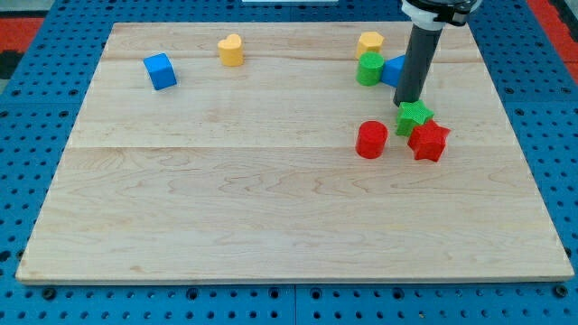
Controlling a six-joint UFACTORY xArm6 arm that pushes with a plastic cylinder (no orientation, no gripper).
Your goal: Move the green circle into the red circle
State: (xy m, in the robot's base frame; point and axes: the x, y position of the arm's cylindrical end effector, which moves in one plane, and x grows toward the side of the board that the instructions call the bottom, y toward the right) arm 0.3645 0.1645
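Note:
The green circle (368, 69) stands near the view's top right, touching a blue block (394, 70) on its right. The red circle (371, 140) stands lower, a good gap below the green circle. My tip (408, 101) is at the end of the dark rod, just above a green star (414, 116), to the right of and below the green circle, and up and to the right of the red circle. The rod hides part of the blue block.
A red star (429, 141) touches the green star's lower right. A yellow block (369, 42) sits just above the green circle. A yellow heart-like block (231, 50) and a blue cube (160, 71) lie at the view's top left. The wooden board (271, 208) lies on a blue pegboard.

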